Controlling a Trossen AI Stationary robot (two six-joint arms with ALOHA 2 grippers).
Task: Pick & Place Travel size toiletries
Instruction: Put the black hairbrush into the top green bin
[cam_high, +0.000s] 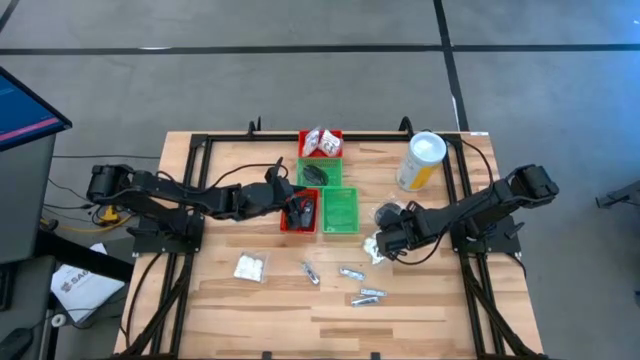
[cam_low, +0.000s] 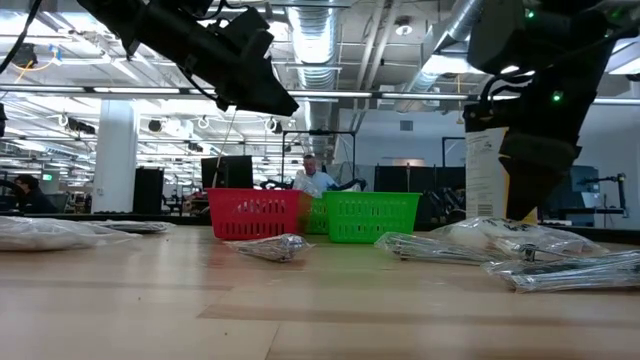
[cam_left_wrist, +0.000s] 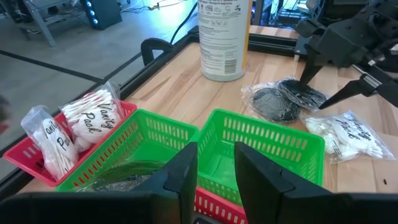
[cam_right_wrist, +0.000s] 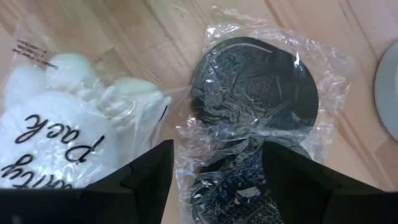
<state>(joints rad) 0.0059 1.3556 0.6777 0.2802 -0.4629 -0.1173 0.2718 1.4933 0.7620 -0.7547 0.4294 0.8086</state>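
Left arm reaches in high from the table's left edge, stretched almost flat toward the middle, and the left gripper (cam_high: 299, 208) sits at the centre with its two dark fingers (cam_left_wrist: 186, 171) parted a bit. Right arm comes in from the right edge, angled down and inward. The right gripper (cam_high: 388, 238) points down at the tabletop, fingers (cam_right_wrist: 152, 168) spread wide, nothing between them.
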